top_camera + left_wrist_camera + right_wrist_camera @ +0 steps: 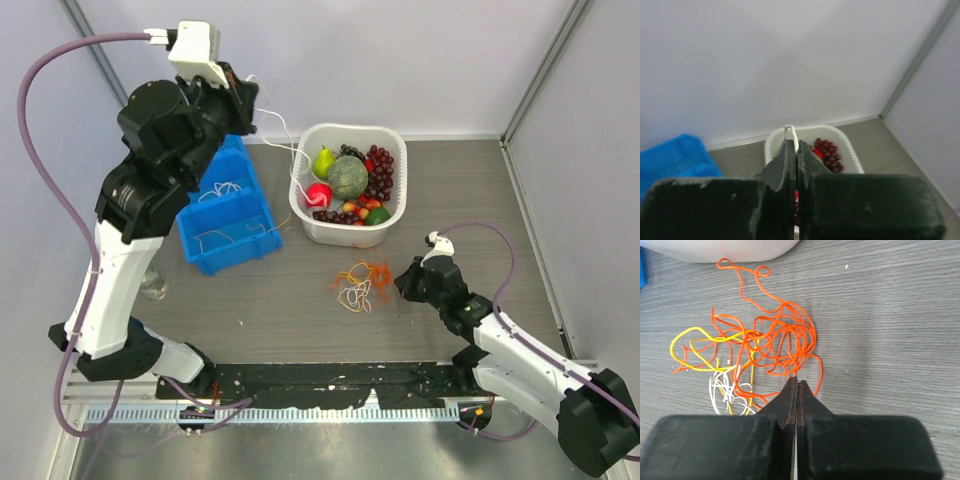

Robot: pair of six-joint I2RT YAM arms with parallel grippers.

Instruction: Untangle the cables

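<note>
On the table in front of the right arm, the tangle of cables (358,285) is lying in a loose heap. In it the orange cable (777,337) is crossing over a yellow cable (692,342) and some thin white loops (722,390). The right gripper (796,383) is resting with its jaws closed at the near edge of the orange strands; whether it is pinching one, I cannot tell. Farther back, a blue bin (225,262) is holding a few white cords. Beyond it the left gripper (794,143), raised high, is clamping a long white cable (789,131), which is running down toward the rim of the white fruit basket (403,190). The step in hand, I judge, is carrying this one cable away from the heap. The next move is calling for a release over the bin, not over the basket.
</note>
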